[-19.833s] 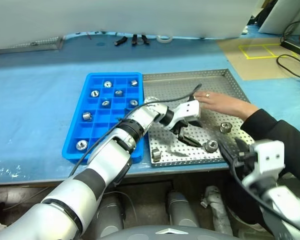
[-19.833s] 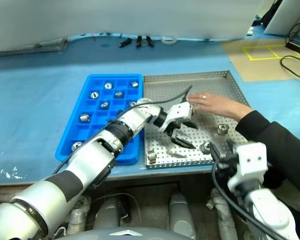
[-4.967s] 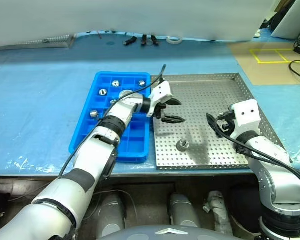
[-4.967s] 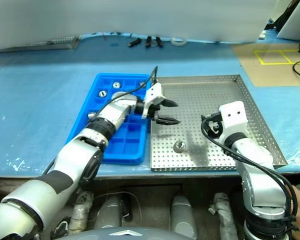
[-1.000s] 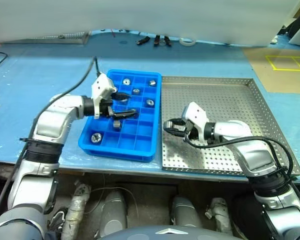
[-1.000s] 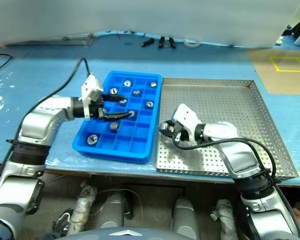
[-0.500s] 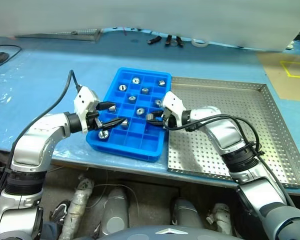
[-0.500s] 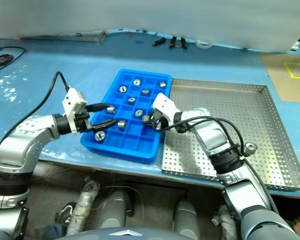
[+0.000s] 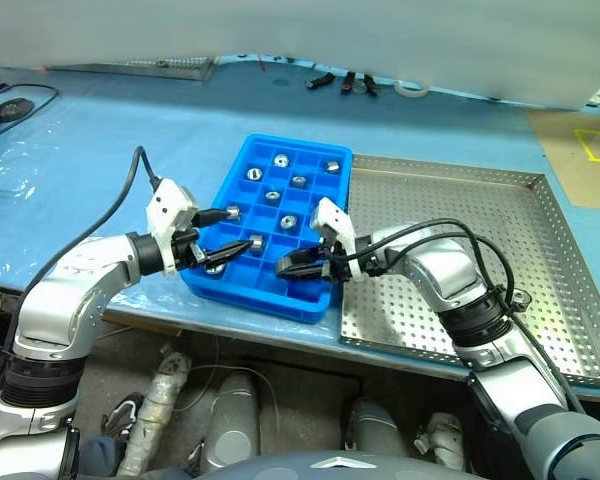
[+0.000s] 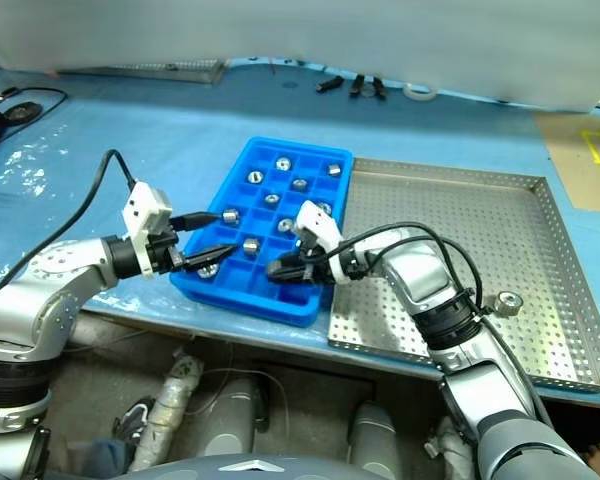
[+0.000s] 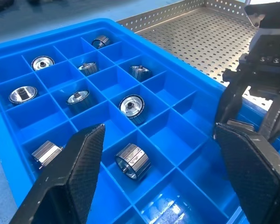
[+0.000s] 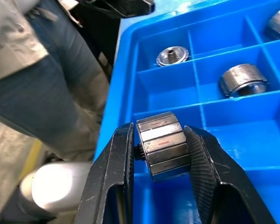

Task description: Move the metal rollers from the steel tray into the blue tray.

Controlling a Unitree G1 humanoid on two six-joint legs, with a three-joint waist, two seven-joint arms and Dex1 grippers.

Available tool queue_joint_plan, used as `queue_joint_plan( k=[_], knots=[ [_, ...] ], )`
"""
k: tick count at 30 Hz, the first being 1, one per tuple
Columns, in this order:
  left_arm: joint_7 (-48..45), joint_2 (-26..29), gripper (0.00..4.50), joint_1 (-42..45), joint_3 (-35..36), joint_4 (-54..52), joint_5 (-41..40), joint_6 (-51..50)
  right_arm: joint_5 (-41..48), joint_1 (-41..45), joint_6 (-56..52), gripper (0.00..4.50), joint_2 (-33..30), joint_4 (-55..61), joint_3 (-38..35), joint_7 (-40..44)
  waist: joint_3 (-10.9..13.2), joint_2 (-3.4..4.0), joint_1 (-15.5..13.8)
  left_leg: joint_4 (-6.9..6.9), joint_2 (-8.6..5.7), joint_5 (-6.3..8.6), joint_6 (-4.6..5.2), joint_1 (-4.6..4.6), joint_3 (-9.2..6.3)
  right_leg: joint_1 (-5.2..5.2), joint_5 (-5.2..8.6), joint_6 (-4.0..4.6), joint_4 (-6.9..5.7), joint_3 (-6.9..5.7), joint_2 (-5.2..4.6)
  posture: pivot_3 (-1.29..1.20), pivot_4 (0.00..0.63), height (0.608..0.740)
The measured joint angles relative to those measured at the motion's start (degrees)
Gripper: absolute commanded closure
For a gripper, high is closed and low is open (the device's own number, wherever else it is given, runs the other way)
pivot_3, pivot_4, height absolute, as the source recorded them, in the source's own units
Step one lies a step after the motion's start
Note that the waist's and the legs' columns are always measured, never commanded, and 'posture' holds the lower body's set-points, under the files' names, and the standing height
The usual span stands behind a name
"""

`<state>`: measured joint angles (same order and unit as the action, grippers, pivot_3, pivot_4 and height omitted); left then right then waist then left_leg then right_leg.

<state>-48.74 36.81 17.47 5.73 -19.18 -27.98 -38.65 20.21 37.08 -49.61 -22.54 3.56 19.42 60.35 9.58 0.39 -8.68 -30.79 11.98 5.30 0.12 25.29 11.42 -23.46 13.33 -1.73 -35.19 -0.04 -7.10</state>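
My right gripper point(image 12: 159, 136) is shut on a faceted metal roller point(image 12: 161, 145) and holds it just above the near compartments of the blue tray point(image 9: 255, 298). Several metal rollers point(image 11: 132, 105) lie singly in its other compartments. My left gripper point(image 10: 228, 232) hovers open and holds nothing over the tray's near left corner, its fingers point(image 11: 79, 163) pointing across at the right gripper point(image 9: 285, 265). The steel tray point(image 9: 450, 200) lies directly right of the blue tray, with the right forearm reaching over its near left part.
Black tools point(image 9: 340, 82) and a tape roll point(image 9: 412, 88) lie at the table's far edge, with a perforated metal tray point(image 9: 130, 68) at far left. A black cable point(image 9: 10, 100) lies on the left. A person's jeans leg point(image 12: 51, 84) shows below the table's near edge.
My right gripper carried the roller leftwards from the steel tray's left edge to over the blue tray's near compartments. The left gripper drew back to the tray's left corner, still open. The camera also shifted.
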Motion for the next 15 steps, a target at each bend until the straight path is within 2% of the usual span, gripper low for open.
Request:
queue_joint_plan(
  k=[8,9,12,15],
  knots=[
    [-0.67,0.62,0.53,0.01,-0.26,0.09,-0.04,0.02,0.36,0.01,-0.23,3.28,3.32,-1.45,0.34,-1.9,-0.01,-0.01,-0.06,0.05,-0.01,-0.04,-0.07,0.01,0.0,-0.08,0.01,-0.01,-0.09,0.02,-0.01,0.22,0.15,0.74],
    [-0.78,0.7,0.53,0.01,-0.28,0.12,-0.04,0.03,0.28,0.01,-0.14,2.58,3.65,-1.78,0.41,-2.04,-0.01,-0.01,-0.04,0.05,-0.02,-0.05,-0.08,0.01,0.0,-0.1,0.01,-0.01,-0.11,0.02,-0.01,0.22,0.15,0.74],
    [-1.16,0.76,0.53,0.16,-0.57,0.42,-0.04,0.17,0.0,0.05,0.06,1.68,4.46,-2.87,0.41,-3.66,-0.01,-0.01,-0.03,0.07,-0.02,-0.08,-0.14,0.01,0.0,-0.15,0.01,-0.01,-0.16,0.03,0.0,0.19,0.15,0.74],
    [-1.61,0.76,0.53,0.73,-1.23,1.29,-0.01,0.67,-0.77,0.1,0.23,1.68,4.46,-3.5,0.41,-5.16,-0.01,-0.02,-0.02,0.08,-0.02,-0.13,-0.21,0.03,0.0,-0.21,0.01,-0.01,-0.23,0.05,0.0,0.16,0.15,0.74]
  ],
)
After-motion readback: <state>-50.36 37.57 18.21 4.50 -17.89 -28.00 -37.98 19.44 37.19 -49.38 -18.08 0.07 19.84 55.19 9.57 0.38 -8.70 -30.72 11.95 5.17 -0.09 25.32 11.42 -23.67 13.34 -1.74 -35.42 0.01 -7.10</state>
